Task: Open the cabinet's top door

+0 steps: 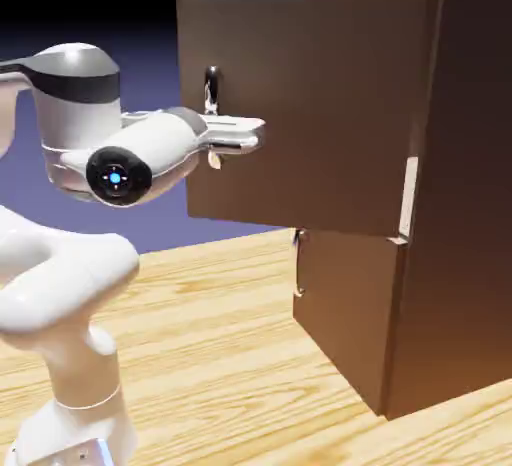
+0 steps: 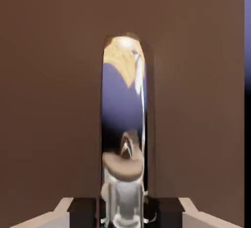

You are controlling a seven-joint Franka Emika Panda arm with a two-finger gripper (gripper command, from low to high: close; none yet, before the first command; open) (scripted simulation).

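With the pincer (image 1: 213, 154) clamped tight on the silver handle (image 1: 211, 89) of the top door (image 1: 300, 104), which stands swung well out from the cabinet (image 1: 460, 204) (hinge at the exterior view's right), the pull should follow the door's arc rather than a straight line.

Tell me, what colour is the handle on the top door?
Shiny silver handle, mirror-like; the hand view shows it best.

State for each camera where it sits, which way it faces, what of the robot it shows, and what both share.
Exterior view: stands beside the robot, facing the cabinet; shows the white arm and pincer at the top door.
Hand view: on the hand, looking along the pincer at the door; fingertips show.
Shared: the silver handle, the door.
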